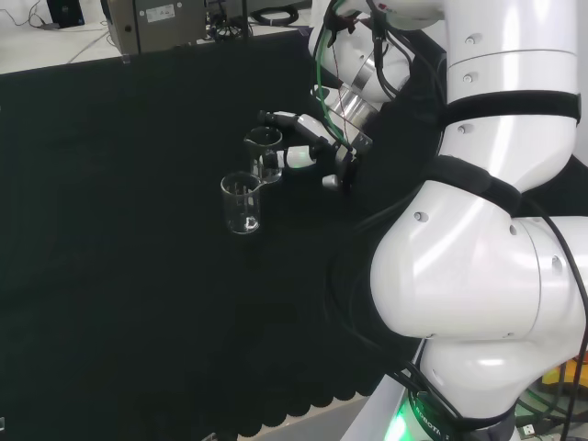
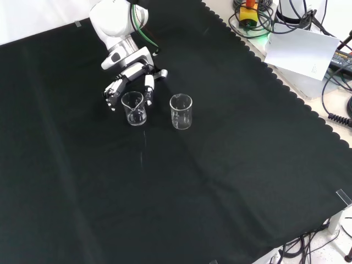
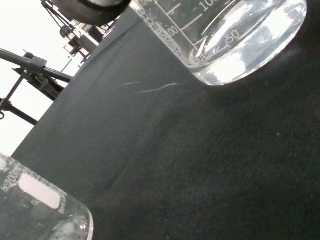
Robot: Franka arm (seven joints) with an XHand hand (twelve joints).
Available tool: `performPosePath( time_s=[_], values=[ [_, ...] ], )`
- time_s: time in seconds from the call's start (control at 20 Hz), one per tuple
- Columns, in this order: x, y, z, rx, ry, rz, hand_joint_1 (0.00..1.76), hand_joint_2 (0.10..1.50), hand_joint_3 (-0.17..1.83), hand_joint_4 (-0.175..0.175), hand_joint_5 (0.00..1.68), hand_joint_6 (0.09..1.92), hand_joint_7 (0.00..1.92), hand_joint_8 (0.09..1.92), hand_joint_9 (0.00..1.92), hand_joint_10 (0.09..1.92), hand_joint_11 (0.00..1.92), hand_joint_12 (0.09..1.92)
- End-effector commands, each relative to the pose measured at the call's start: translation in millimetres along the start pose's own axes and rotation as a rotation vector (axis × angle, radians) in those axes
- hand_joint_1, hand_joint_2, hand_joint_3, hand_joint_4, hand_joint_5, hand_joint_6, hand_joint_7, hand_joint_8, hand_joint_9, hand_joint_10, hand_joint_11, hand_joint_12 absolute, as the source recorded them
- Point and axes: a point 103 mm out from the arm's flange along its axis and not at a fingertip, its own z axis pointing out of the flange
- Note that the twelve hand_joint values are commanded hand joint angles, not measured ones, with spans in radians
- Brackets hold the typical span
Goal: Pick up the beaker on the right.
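Note:
Two clear glass beakers stand upright on the black cloth. In the front view one beaker point(image 2: 133, 108) is on the left and the other beaker point(image 2: 181, 111) is a short way to its right. The hand point(image 2: 132, 72) reaches down from the top, its straight fingers point(image 2: 148, 87) flanking the rim of the left beaker. From the head view, the hand point(image 1: 301, 156) has its fingers on either side of the farther beaker point(image 1: 263, 149), with the nearer beaker point(image 1: 242, 204) apart from it. In the wrist view one beaker's base point(image 3: 240, 45) looms close and the other beaker point(image 3: 35, 205) shows at an edge.
The arm's white links point(image 1: 487, 230) take up the right of the head view. Cables, a sheet of paper point(image 2: 302, 52) and equipment lie beyond the cloth's scalloped edge at the front view's right. Grey equipment point(image 1: 156, 23) stands behind the bench.

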Motion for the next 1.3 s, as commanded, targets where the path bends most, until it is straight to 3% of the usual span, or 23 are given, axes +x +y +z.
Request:
performPosePath(
  time_s=[0.05,0.35,0.8,1.3],
  values=[
    [3.2,2.9,5.5,0.021,0.017,-0.017,0.87,0.90,-0.17,-0.037,0.52,0.09,0.29,0.69,0.47,0.63,0.13,1.39],
    [5.9,3.1,10.3,0.024,0.016,0.003,0.85,0.90,-0.17,-0.038,0.52,0.09,0.29,0.69,0.48,0.62,0.14,1.39],
    [7.7,4.4,8.1,-0.056,-0.014,0.087,0.77,0.88,-0.17,-0.058,0.51,0.09,0.27,0.69,0.48,0.62,0.14,1.39],
    [8.4,10.0,14.9,-0.045,-0.014,0.112,0.78,0.88,-0.17,-0.068,0.57,0.11,0.30,0.72,0.53,0.63,0.18,1.38]
  ],
)
